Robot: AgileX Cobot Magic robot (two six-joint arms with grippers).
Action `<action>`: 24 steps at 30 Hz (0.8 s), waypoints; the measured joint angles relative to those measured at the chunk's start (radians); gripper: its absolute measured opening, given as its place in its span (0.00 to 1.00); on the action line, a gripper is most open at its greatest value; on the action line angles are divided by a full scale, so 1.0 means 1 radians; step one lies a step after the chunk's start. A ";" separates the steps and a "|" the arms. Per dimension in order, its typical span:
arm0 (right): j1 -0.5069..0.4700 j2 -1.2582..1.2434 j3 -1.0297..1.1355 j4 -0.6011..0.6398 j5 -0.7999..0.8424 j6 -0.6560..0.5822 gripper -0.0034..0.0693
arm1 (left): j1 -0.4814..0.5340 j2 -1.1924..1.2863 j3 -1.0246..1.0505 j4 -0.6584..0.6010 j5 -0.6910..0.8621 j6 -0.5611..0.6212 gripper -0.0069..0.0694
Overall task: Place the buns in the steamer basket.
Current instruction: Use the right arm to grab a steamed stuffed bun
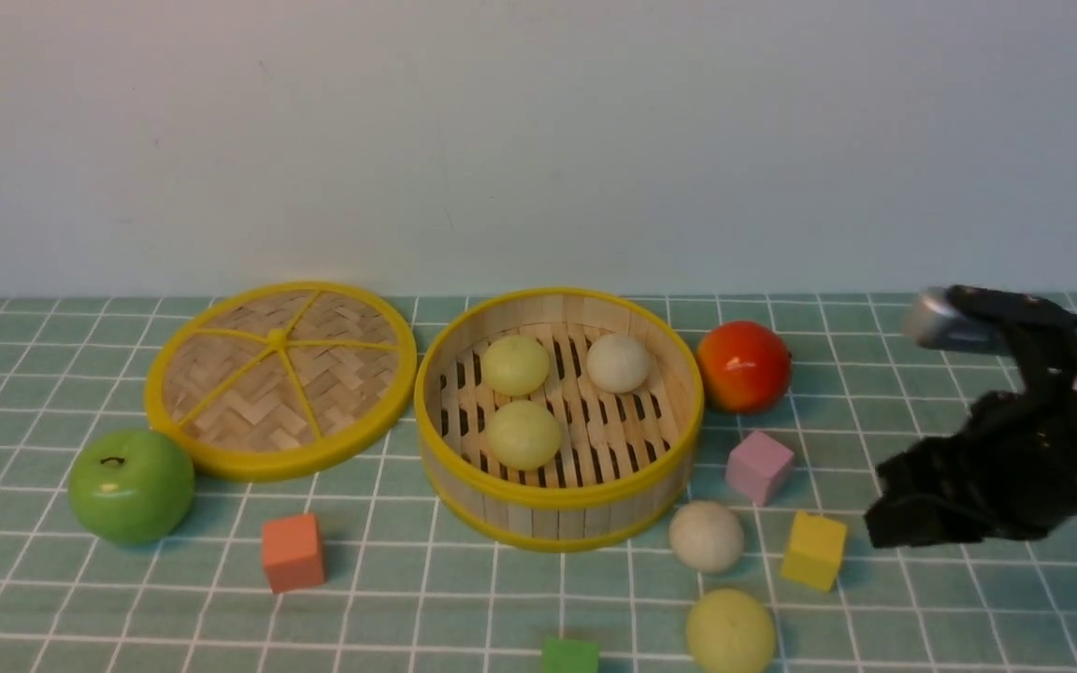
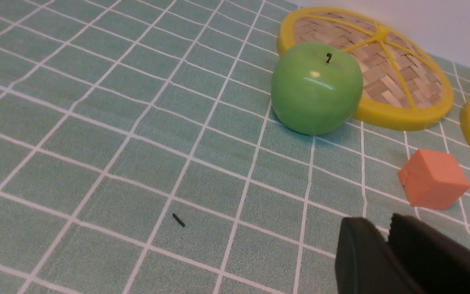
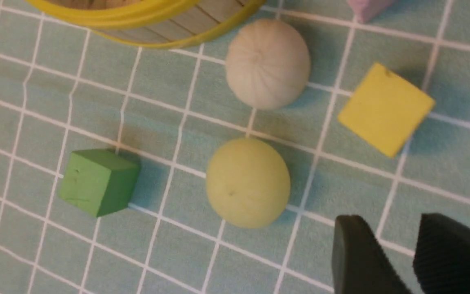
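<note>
The steamer basket (image 1: pixel 557 500) stands mid-table and holds three buns: two yellow-green ones (image 1: pixel 515 365) (image 1: pixel 523 434) and an off-white one (image 1: pixel 618 363). In front of it to the right, an off-white bun (image 1: pixel 706 536) (image 3: pixel 267 63) and a yellow-green bun (image 1: pixel 730 632) (image 3: pixel 248 182) lie on the cloth. My right gripper (image 1: pixel 884 523) (image 3: pixel 394 218) hovers to the right of these two, open and empty. My left gripper (image 2: pixel 382 222) shows only in its wrist view, near the orange cube. Its fingertips stand a narrow gap apart with nothing between them.
The woven lid (image 1: pixel 281 379) lies left of the basket, with a green apple (image 1: pixel 131 486) in front of it. A red-orange fruit (image 1: pixel 743 366) sits at the basket's right. Orange (image 1: pixel 293 551), pink (image 1: pixel 759 465), yellow (image 1: pixel 814 550) and green (image 1: pixel 569 656) cubes are scattered around.
</note>
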 joint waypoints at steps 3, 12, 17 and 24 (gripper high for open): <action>0.115 0.083 -0.104 -0.164 0.007 0.147 0.38 | 0.000 0.000 0.000 0.000 0.000 0.000 0.25; 0.275 0.344 -0.345 -0.364 0.008 0.367 0.38 | 0.000 0.000 0.000 0.000 0.000 0.000 0.26; 0.279 0.421 -0.385 -0.363 0.009 0.371 0.38 | 0.000 0.000 0.000 0.000 0.000 0.000 0.26; 0.279 0.435 -0.389 -0.363 0.011 0.387 0.38 | 0.000 0.000 0.000 0.000 0.000 0.000 0.26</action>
